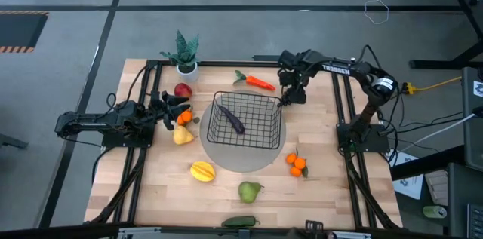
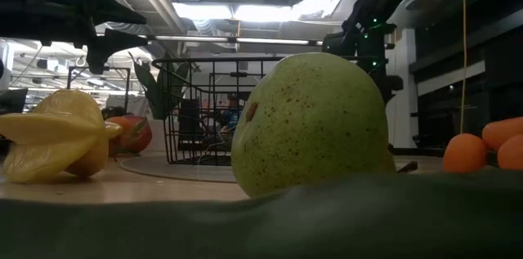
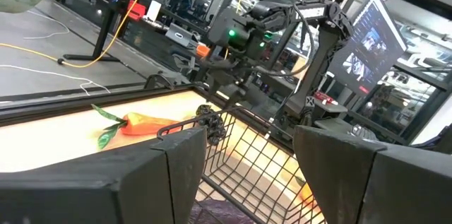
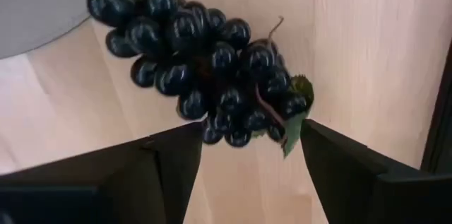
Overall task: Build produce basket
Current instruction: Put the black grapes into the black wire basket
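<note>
The black wire basket stands on a grey round disc at mid-table, with the purple eggplant lying inside it. My right gripper hovers open by the basket's far right corner. It points down over the dark grapes, which lie on the wood. In the right wrist view its fingers stand on either side of the bunch's stem end. My left gripper is open just left of the basket, above an orange, and faces the basket.
A red apple and a yellow fruit lie near the left gripper. The carrot is at the far side, by a potted plant. The star fruit, pear, oranges and a dark green vegetable lie nearer.
</note>
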